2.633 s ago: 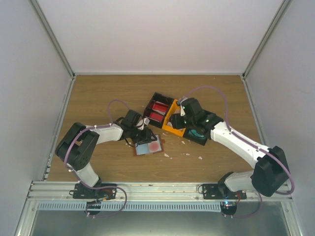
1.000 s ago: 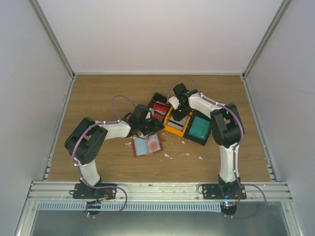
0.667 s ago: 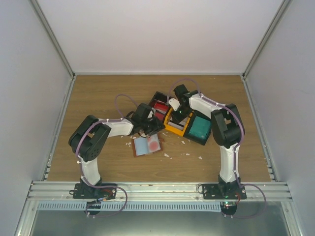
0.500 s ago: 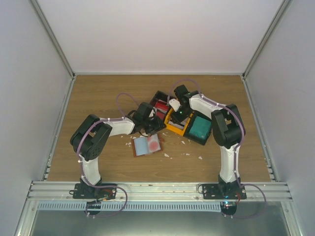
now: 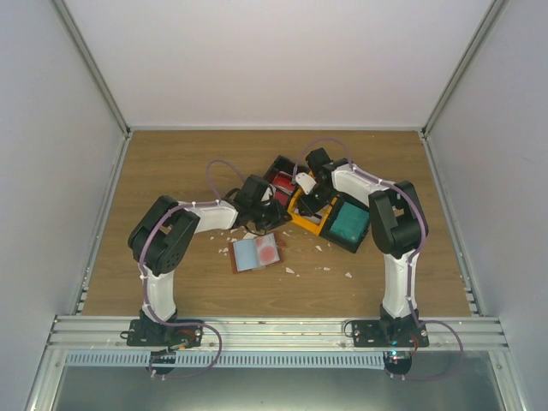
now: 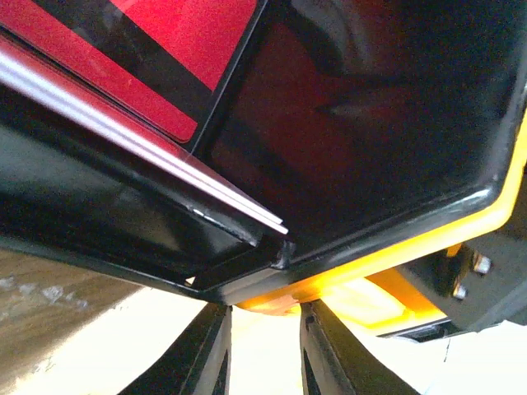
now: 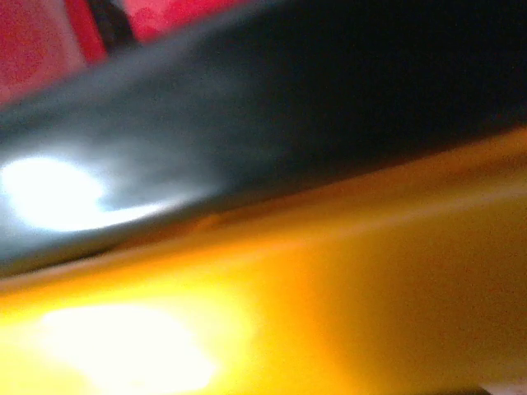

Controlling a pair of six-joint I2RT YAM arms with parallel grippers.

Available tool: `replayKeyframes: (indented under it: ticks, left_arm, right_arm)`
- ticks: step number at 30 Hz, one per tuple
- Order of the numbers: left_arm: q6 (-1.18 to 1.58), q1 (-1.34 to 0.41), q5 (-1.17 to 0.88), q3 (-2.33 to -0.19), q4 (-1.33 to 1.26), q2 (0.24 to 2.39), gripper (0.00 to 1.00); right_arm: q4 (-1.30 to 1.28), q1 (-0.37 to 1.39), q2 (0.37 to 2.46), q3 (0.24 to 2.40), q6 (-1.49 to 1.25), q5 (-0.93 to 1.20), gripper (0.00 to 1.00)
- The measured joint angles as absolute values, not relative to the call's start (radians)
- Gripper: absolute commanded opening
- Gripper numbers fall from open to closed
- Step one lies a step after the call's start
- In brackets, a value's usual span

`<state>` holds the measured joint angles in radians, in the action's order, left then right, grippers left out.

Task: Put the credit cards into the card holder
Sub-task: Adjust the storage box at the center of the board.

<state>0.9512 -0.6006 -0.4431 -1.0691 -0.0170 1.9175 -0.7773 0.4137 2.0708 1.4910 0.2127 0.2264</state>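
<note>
- Currently the left claw [image 6: 263, 317] sits at a corner of the black-and-orange tray [image 5: 301, 224], its jaws a narrow gap apart with that corner between them.
- Right claw [image 5: 310, 200] hangs over the tray's middle; its wrist view is a blur, so I cannot tell how its jaws stand.
- Red credit cards [image 6: 165, 41] lie in the tray's left compartment, a teal card [image 5: 348, 223] in the right.
- Card holder [image 5: 257, 253] lies open mid-way across the bench [image 5: 171, 171], just on the near side of the tray.
</note>
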Motion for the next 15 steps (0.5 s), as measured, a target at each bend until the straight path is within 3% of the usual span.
replayKeyframes:
  ticks: [15]
  left_arm:
    - [0.950,-0.602,-0.479,-1.111,-0.006,1.958,0.25]
  right_arm:
    - [-0.785,0.406,1.993,1.463,0.202,0.288,0.39]
